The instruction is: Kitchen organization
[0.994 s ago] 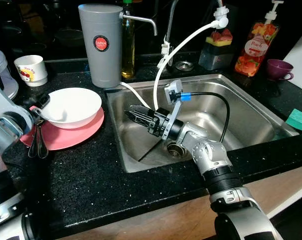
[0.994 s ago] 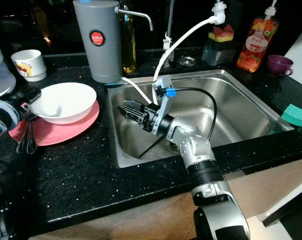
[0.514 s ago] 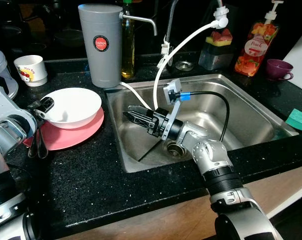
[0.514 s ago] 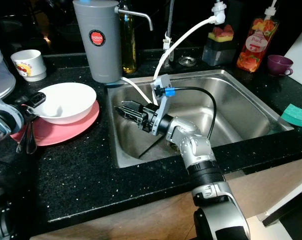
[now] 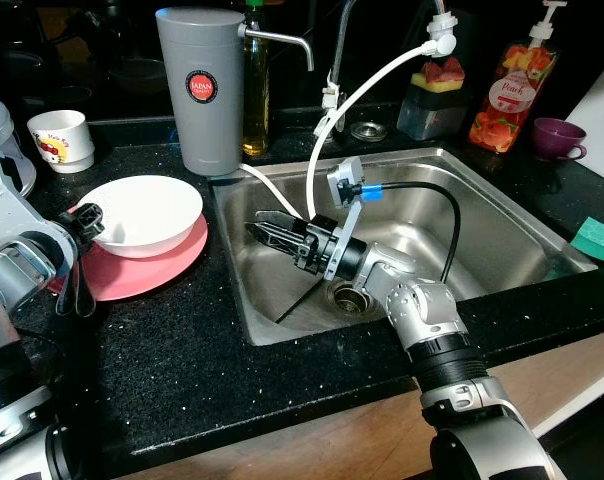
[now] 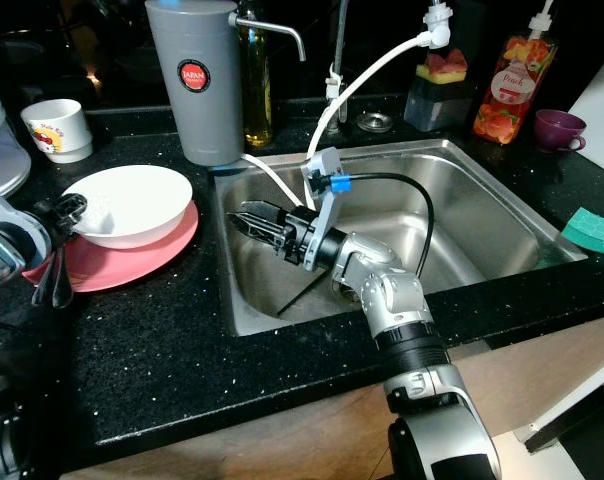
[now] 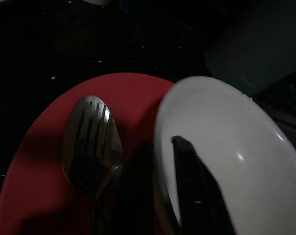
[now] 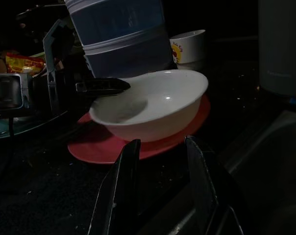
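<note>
A white bowl [image 5: 145, 213] sits upright on a red plate [image 5: 152, 268] on the black counter [image 5: 182, 350], left of the sink. A fork and spoon [image 7: 91, 147] lie on the plate beside it.
</note>
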You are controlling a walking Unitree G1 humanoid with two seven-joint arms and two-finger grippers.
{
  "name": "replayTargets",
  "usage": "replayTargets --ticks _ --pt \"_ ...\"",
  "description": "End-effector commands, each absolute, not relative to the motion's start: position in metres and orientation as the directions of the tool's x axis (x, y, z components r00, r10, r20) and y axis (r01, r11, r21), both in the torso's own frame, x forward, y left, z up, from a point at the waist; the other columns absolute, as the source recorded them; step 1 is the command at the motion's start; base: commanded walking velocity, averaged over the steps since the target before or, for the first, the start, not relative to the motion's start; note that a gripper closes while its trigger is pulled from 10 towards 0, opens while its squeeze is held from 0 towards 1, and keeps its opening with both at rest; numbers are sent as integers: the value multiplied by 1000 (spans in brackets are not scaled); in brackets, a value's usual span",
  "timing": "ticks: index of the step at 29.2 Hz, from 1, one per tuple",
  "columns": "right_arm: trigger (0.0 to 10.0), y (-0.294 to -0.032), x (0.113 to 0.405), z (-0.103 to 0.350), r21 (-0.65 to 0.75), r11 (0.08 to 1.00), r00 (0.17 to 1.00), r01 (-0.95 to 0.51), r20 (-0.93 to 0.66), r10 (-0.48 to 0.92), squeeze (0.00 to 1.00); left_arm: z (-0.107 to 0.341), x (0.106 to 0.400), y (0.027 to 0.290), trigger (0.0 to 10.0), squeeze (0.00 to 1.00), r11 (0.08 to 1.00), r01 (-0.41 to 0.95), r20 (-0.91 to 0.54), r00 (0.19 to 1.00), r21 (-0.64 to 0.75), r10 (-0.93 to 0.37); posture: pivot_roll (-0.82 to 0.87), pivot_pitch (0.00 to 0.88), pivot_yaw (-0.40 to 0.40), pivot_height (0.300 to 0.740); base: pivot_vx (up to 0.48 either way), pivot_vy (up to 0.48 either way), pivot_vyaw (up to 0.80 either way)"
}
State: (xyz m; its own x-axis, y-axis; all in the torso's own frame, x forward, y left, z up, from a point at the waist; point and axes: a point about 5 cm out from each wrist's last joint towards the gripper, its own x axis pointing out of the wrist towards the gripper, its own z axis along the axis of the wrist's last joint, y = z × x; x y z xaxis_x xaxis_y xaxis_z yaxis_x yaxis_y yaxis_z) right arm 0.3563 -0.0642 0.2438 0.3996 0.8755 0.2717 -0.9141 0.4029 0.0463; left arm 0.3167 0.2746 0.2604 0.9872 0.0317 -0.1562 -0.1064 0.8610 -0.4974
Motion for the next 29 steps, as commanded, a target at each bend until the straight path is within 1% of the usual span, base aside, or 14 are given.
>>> replayTargets --ticks 1,8,9,10,15,17,18,19,21,22,23,25,27,29 --pt "10000 -65 355 242 52 395 394 -917 261 881 0 259 318 275 0 0 860 -103 -167 986 -501 21 39 72 -19 740 0 0 0" --pt "10000 -65 355 242 49 397 396 -916 262 880 0 260 317 275 0 0 860 -102 -156 987 -500 27 36 73 -18 740 0 0 0" --pt "10000 -65 355 243 48 398 396 -916 262 880 0 263 317 274 0 0 867 -88 -135 991 -491 24 37 72 -18 740 0 0 0" --pt "10000 -66 355 244 44 402 399 -914 268 877 0 277 318 267 0 0 891 0 -16 1000 -453 -8 38 72 -19 740 0 0 0" --pt "10000 -66 355 246 43 412 406 -910 280 870 0 291 316 257 0 0 897 105 106 992 -429 -66 38 72 -19 740 0 0 0" --pt "10000 -70 361 253 67 485 477 -872 335 812 0 304 312 243 0 0 887 244 221 961 -392 -166 37 70 -17 740 0 0 0" --pt "10000 -74 367 259 126 530 535 -838 380 755 0 307 309 235 0 0 885 307 259 940 -351 -223 37 68 -16 740 0 0 0" --pt "10000 -74 367 259 126 530 535 -838 380 755 0 307 309 235 0 0 885 307 259 940 -351 -223 37 68 -16 740 0 0 0" --pt "10000 -81 374 267 250 547 597 -799 444 668 0 304 307 226 0 0 882 367 263 919 -296 -294 37 66 -15 740 0 0 0" --pt "10000 -84 374 271 303 518 598 -800 470 650 141 301 306 223 0 0 887 378 252 915 -267 -315 35 65 -14 740 0 0 0" --pt "10000 -84 373 273 329 488 587 -809 488 645 1000 299 307 222 0 0 894 374 237 918 -249 -318 35 64 -13 740 0 0 0" --pt "10000 -84 371 275 349 457 575 -818 502 646 1000 297 307 221 0 0 900 370 234 919 -228 -319 34 64 -15 740 0 0 0" --pt "10000 -83 367 278 370 389 536 -843 530 657 1000 295 307 219 0 0 907 377 227 915 -187 -334 35 62 -16 740 0 0 0" --pt "10000 -81 365 278 374 364 519 -853 536 666 1000 294 307 217 0 0 909 382 219 913 -163 -345 35 60 -16 740 0 0 0"
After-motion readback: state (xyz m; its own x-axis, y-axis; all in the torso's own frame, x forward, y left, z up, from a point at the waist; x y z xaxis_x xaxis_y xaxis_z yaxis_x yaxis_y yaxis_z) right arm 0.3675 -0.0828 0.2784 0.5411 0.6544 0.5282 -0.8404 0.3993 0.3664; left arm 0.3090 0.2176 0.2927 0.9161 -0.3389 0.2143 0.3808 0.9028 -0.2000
